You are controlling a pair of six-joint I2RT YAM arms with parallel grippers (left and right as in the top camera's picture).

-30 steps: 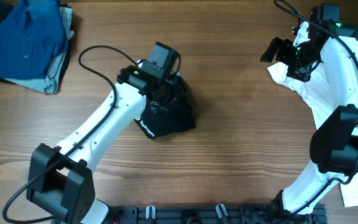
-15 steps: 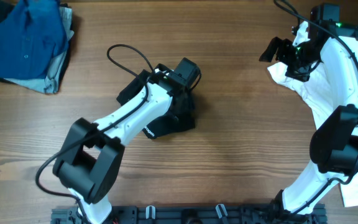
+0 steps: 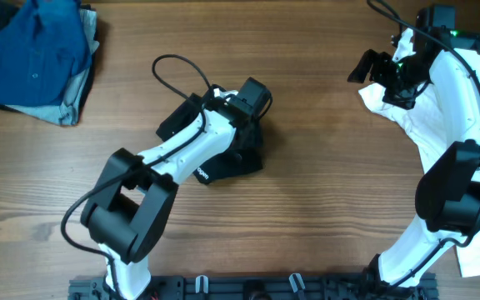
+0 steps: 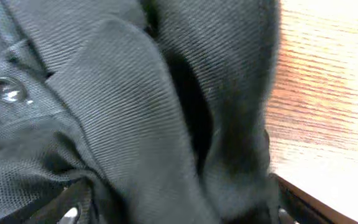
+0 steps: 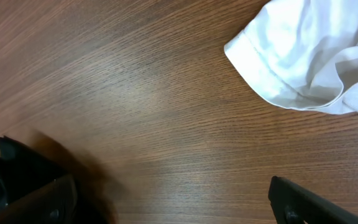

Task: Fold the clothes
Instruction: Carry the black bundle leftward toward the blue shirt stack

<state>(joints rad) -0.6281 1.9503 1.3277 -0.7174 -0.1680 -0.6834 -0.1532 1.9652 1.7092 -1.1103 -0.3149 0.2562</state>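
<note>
We have the left tool spread open, down on the bunched black T-shirt mid-bench, likely to work a fold, while our right tool hangs open, empty, by the white T-shirt, out of the way.

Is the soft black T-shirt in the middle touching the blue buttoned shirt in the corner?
Apart. The overhead view shows the black T-shirt and blue buttoned shirt separated by a wide stretch of bare wooden table.
</note>
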